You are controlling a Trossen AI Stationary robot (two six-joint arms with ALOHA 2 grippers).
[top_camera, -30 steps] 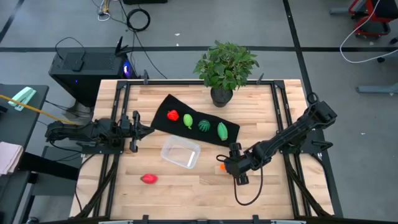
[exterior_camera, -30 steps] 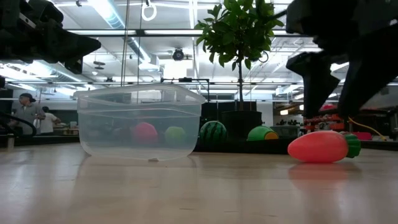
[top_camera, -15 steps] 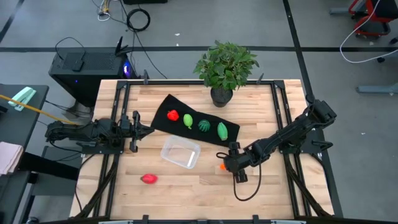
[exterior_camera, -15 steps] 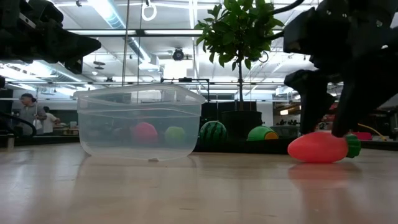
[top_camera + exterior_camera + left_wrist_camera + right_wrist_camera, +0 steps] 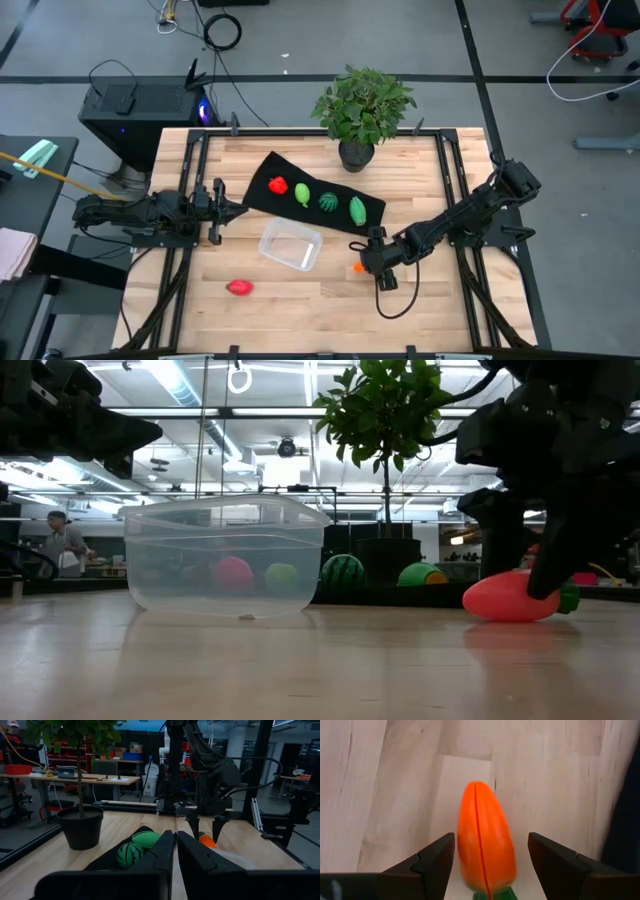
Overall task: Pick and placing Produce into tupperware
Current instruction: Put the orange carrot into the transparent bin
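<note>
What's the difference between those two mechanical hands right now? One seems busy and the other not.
The right gripper is lowered over the orange carrot, its fingers open on either side of it without touching; the left gripper has its fingers shut on nothing. The right one is near the tupperware; the left waits at the table's left edge. Both are dark and two-fingered.

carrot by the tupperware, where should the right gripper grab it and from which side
Grip the carrot across its thick orange middle, coming straight down from above. It lies flat on the table, and the right gripper is open with a finger on each long side already.
</note>
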